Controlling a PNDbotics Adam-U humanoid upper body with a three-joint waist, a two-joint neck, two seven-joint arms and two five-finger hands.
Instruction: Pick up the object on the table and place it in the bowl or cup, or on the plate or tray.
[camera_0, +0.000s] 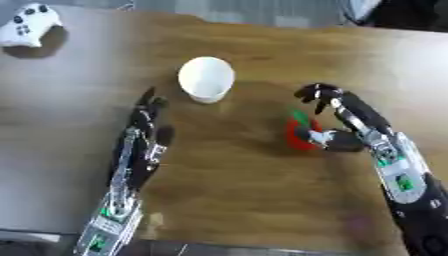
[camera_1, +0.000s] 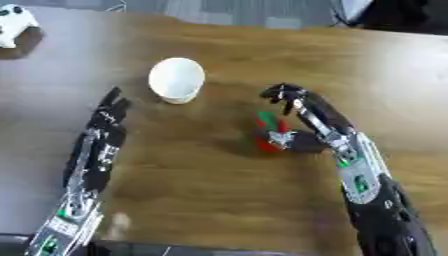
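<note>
A small red object with a green top (camera_0: 297, 131) sits right of the table's middle. My right hand (camera_0: 350, 117) is around it from the right: the thumb (camera_0: 317, 137) lies against its red side, and the curled fingers (camera_0: 317, 93) arch over the green top with a small gap. I cannot tell whether the object rests on the wood or is just off it. A white cup (camera_0: 206, 78) stands upright to the upper left of it, apart from both hands. My left hand (camera_0: 144, 125) is held open on its edge, fingers pointing toward the cup.
A white game controller (camera_0: 31, 25) lies at the far left corner of the brown wooden table (camera_0: 236, 200). The table's far edge runs along the top, with grey floor and a dark shape (camera_0: 402, 12) beyond it.
</note>
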